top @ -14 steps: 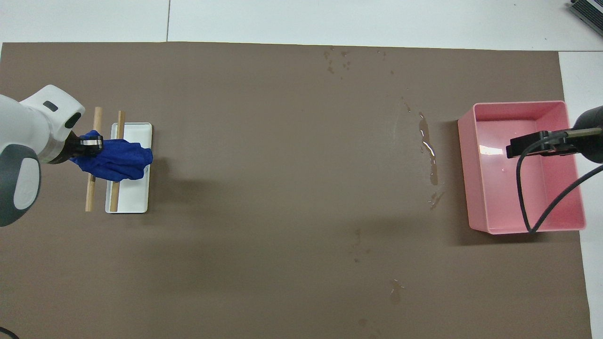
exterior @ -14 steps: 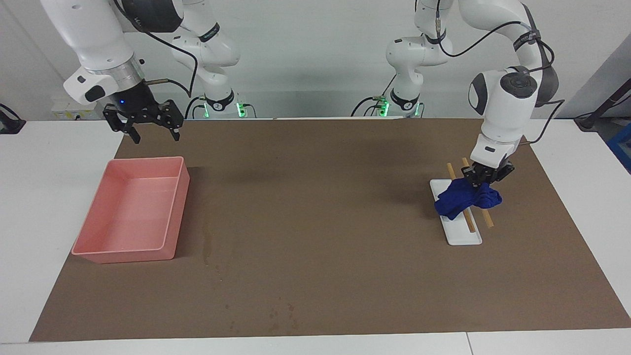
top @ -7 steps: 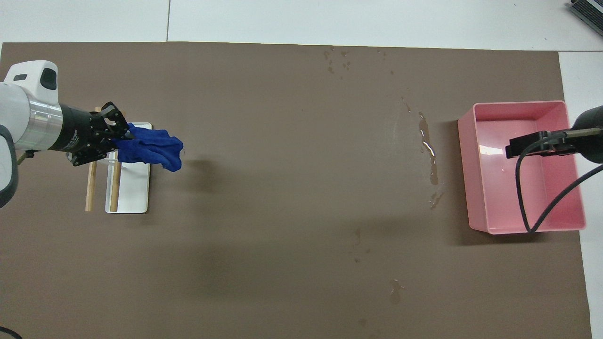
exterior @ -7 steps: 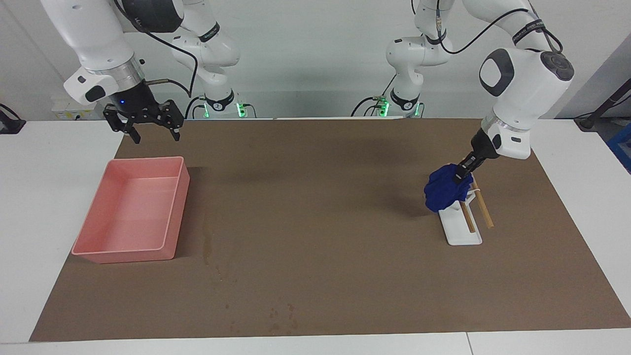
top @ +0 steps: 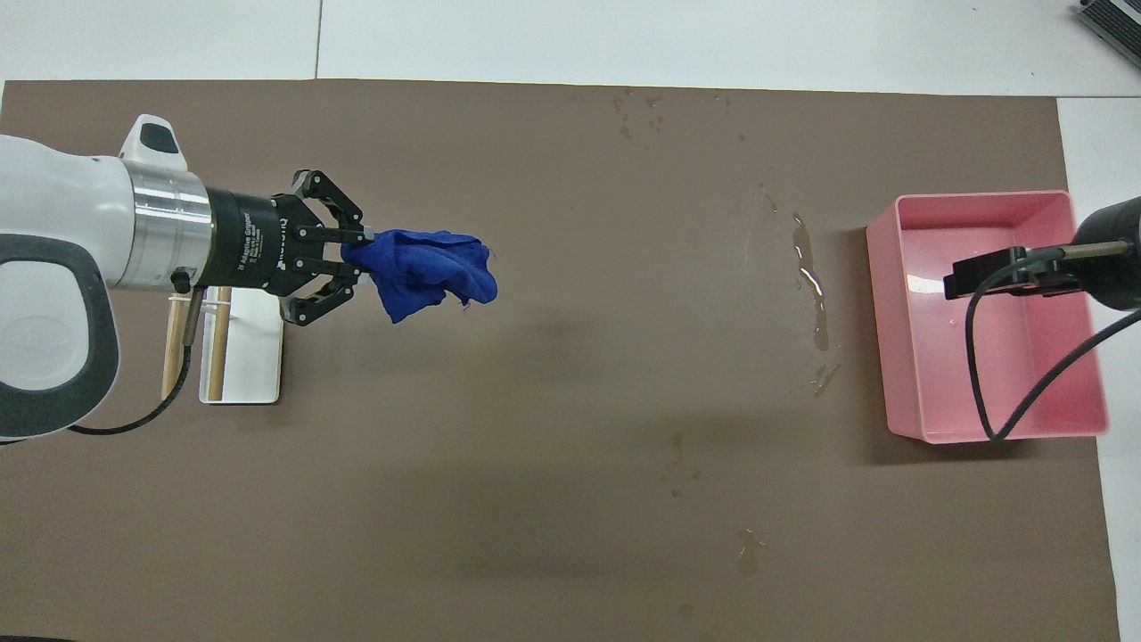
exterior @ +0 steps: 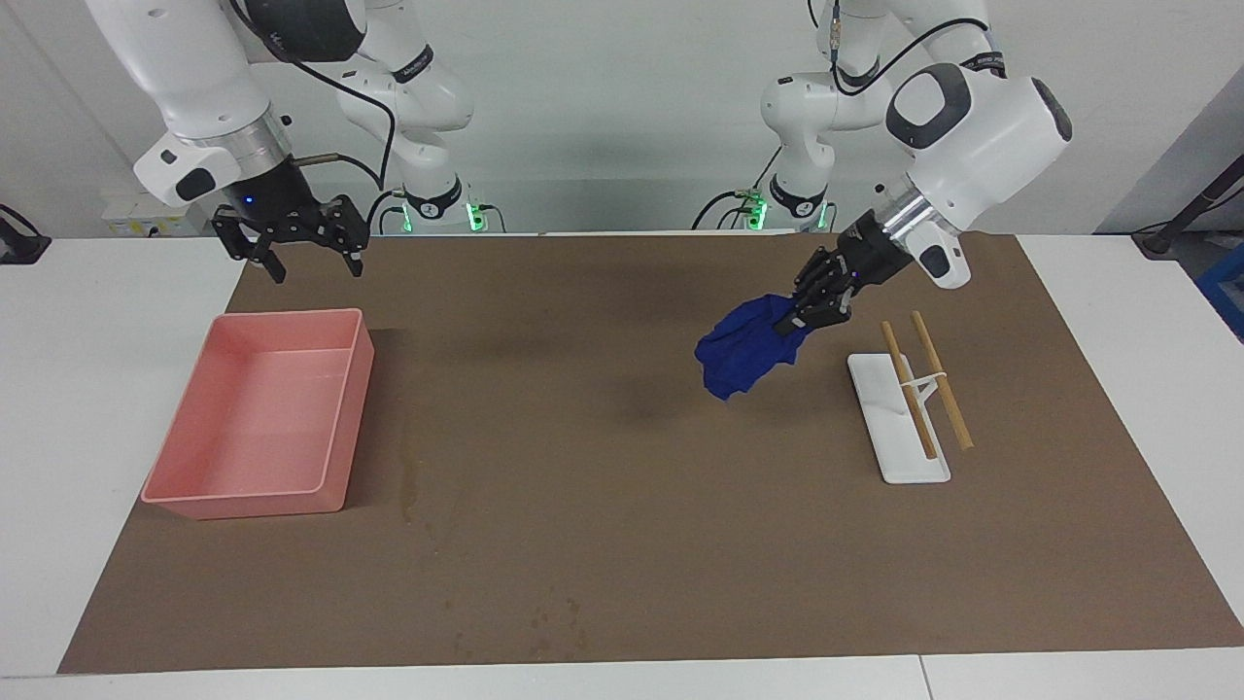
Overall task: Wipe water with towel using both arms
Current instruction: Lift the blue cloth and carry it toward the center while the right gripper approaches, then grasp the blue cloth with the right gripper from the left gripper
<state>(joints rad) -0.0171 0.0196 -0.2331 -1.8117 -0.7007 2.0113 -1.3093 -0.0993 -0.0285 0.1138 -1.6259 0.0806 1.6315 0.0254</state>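
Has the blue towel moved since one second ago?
Yes. The blue towel, held by the shut left gripper, has left the white rack and now hangs over the mat, toward the pink bin.

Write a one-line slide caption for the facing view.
Left pincer carries the blue towel above the mat; right pincer waits open.
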